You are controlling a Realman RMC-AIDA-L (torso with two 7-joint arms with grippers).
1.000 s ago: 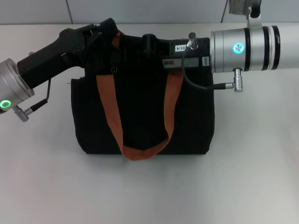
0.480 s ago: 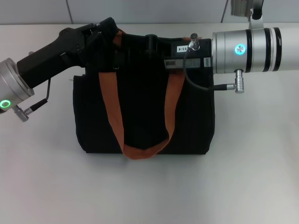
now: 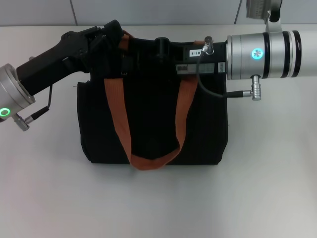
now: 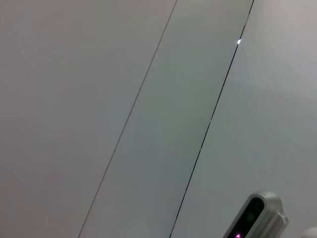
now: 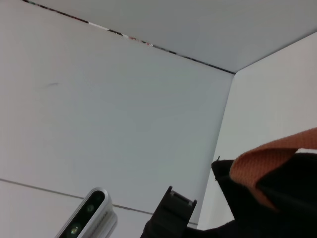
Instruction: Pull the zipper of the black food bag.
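The black food bag point(image 3: 148, 124) stands in the middle of the white table in the head view, with one rust-orange handle point(image 3: 119, 124) draped over its front. My left gripper point(image 3: 113, 35) is at the bag's top left corner, next to a handle's end. My right gripper point(image 3: 161, 45) reaches in from the right and lies over the bag's top edge near its middle. The zipper's silver pull tab is hidden under the grippers. The right wrist view shows a handle point(image 5: 267, 158) and black fabric point(image 5: 282, 203) close by.
The white table point(image 3: 158, 203) lies bare in front of the bag and on both sides. A pale wall runs behind it. The left wrist view shows only wall panels and a white device point(image 4: 255, 220).
My right arm has drawn a little to the right along the bag's top. The bag's left side has shifted slightly right. My left arm has barely moved.
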